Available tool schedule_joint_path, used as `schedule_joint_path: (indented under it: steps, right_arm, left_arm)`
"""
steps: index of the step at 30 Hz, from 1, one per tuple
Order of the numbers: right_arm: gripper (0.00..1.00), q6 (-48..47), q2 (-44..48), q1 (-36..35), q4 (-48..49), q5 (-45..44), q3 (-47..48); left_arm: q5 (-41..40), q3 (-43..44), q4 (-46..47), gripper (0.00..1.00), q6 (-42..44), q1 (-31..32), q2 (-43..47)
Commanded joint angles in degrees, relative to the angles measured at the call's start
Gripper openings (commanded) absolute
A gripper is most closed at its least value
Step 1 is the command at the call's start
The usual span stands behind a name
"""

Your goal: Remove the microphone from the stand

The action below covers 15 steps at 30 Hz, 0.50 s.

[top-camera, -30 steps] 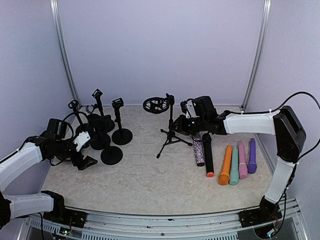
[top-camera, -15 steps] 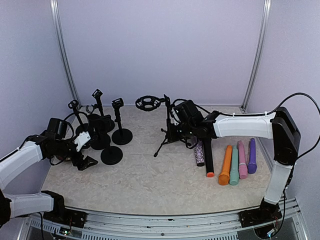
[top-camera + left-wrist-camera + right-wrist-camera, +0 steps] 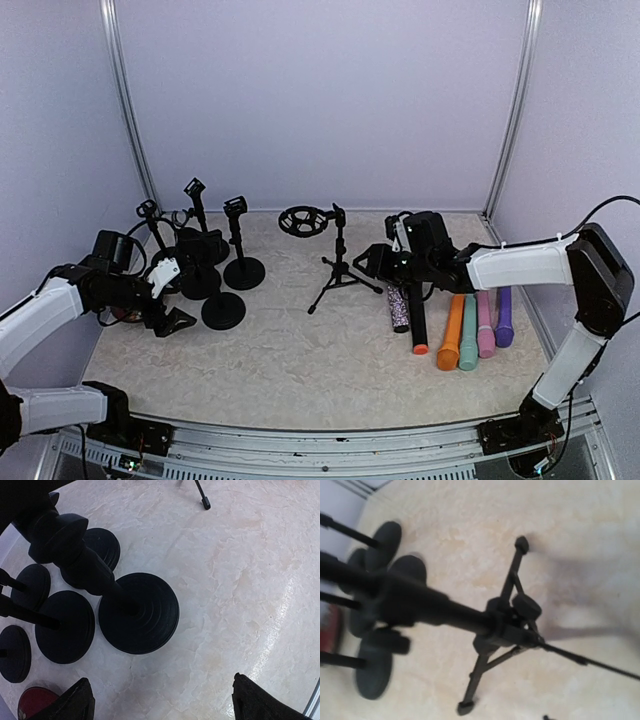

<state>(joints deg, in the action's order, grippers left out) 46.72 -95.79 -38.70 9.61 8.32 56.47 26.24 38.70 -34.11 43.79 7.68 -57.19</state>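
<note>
A black tripod stand (image 3: 338,268) is upright mid-table, and nothing shows in its ring holder (image 3: 300,220). It fills the blurred right wrist view as the tripod stand (image 3: 505,630). My right gripper (image 3: 383,262) hovers just right of the stand, apart from it; its fingers do not show clearly. Several microphones lie side by side on the table to the right: a glittery one (image 3: 398,308), a black one (image 3: 415,315), an orange one (image 3: 451,330) and more beyond. My left gripper (image 3: 175,322) (image 3: 162,702) is open and empty near a round-base stand (image 3: 139,612).
A cluster of black round-base stands (image 3: 200,260) crowds the back left, right by my left gripper. Teal (image 3: 468,338), pink (image 3: 484,322) and purple (image 3: 504,312) microphones lie near the right wall. A red object (image 3: 32,702) shows at the left wrist view's corner.
My right gripper had the tripod stand tilted and shifted left; now the stand is upright and the gripper has drawn back to its right. The left arm has not moved.
</note>
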Motion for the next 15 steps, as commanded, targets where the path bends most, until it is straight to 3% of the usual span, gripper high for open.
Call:
schedule_joint_path:
  steps: [1, 15]
  right_arm:
    - [0.51, 12.61, -2.53, 1.03, 12.18, 11.33, 0.34]
    - [0.44, 14.15, -10.49, 3.76, 11.39, 16.79, 9.37]
  left_arm:
    - [1.62, 1.81, -1.44, 0.93, 0.23, -0.4, -0.21]
    - [1.01, 1.97, -2.72, 0.93, 1.02, -0.54, 0.87]
